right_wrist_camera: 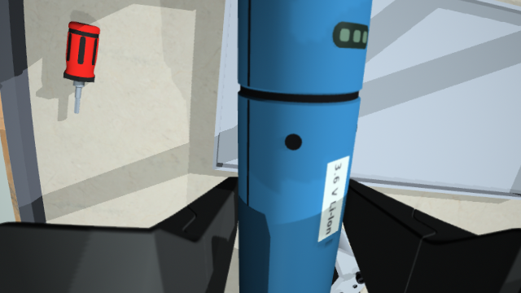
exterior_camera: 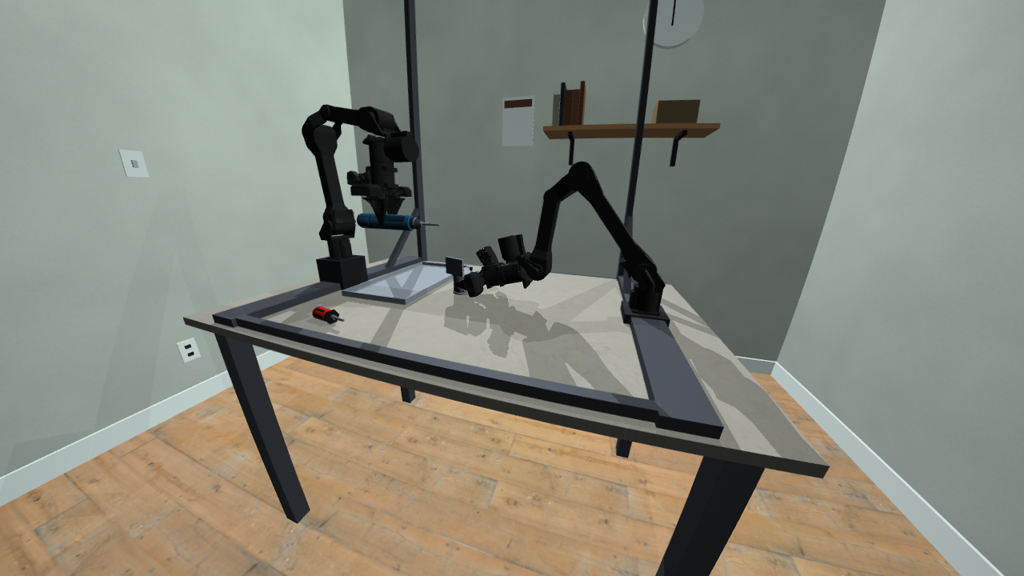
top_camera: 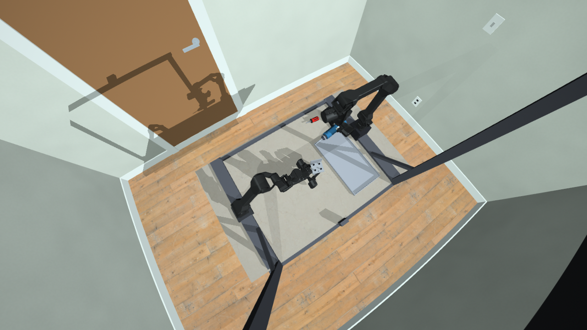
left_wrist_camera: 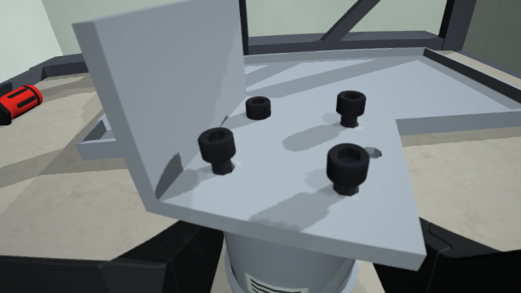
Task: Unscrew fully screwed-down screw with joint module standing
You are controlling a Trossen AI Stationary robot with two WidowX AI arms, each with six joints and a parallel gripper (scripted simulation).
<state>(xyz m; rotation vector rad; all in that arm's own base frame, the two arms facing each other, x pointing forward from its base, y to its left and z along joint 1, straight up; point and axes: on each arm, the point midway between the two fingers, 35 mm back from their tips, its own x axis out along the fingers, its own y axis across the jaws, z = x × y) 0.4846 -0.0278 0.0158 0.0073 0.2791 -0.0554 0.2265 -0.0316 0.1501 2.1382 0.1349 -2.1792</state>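
Observation:
The joint module (left_wrist_camera: pixel 293 258) stands upright with the grey bracket (top_camera: pixel 317 167) (exterior_camera: pixel 454 266) (left_wrist_camera: pixel 281 189) on top. One screw (left_wrist_camera: pixel 258 109), by the bracket's upright wall, sits with its head down on the plate. Three others stand raised with thread showing: one screw (left_wrist_camera: pixel 216 146) near left, one screw (left_wrist_camera: pixel 348 167) near right and one screw (left_wrist_camera: pixel 351 105) far right. My left gripper (left_wrist_camera: pixel 290 204) is shut on the module body below the bracket. My right gripper (exterior_camera: pixel 382 217) (right_wrist_camera: pixel 289 188) is shut on the electric screwdriver (top_camera: pixel 329 132) (right_wrist_camera: pixel 301 122), held roughly level in the air, its bit clear of the screws.
A grey tray (top_camera: pixel 352 164) (exterior_camera: pixel 375 294) (left_wrist_camera: pixel 460 123) (right_wrist_camera: pixel 440 142) lies beside the module, partly below the electric screwdriver. A red screwdriver (top_camera: pixel 314 119) (exterior_camera: pixel 326 314) (left_wrist_camera: pixel 22 99) (right_wrist_camera: pixel 82 50) lies on the table near the frame rail.

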